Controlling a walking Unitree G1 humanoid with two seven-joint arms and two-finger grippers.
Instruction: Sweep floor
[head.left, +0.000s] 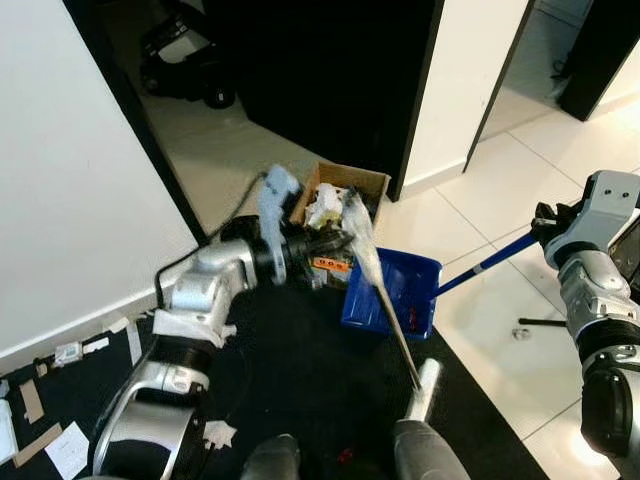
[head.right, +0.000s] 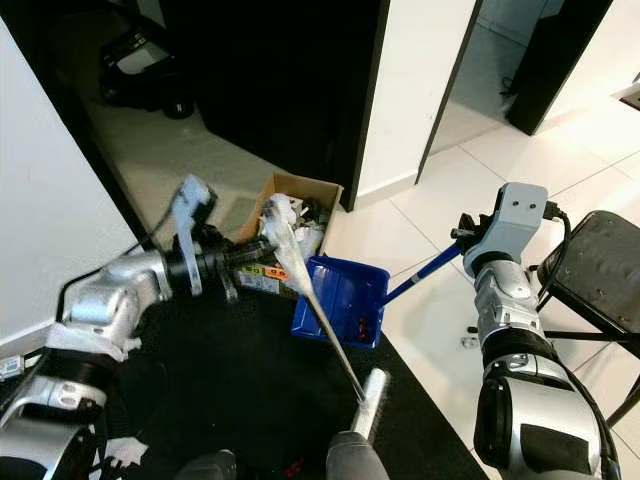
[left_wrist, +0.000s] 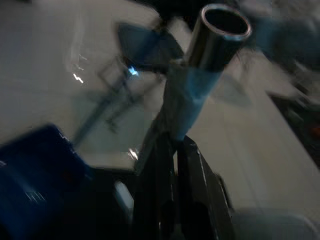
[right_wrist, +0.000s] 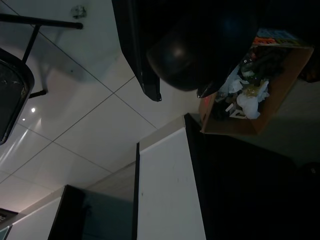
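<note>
— How far along was the sweep?

— Midway, I judged; the blue dustpan (head.left: 392, 292) was on the floor beside the full cardboard box (head.left: 340, 205); paper scraps (head.left: 52, 420) remained.

— The grippers?

— Left gripper (left_wrist: 172, 150) clamped the broom handle (head.left: 385, 300); right gripper (head.left: 545, 225) held the dustpan's handle, closed as far as I could judge.

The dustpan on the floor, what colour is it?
Blue. The dustpan shows best in the left eye view.

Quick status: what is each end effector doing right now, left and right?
Left end effector: shut on the broom handle.
Right end effector: at the dustpan handle; shut on it.
</note>
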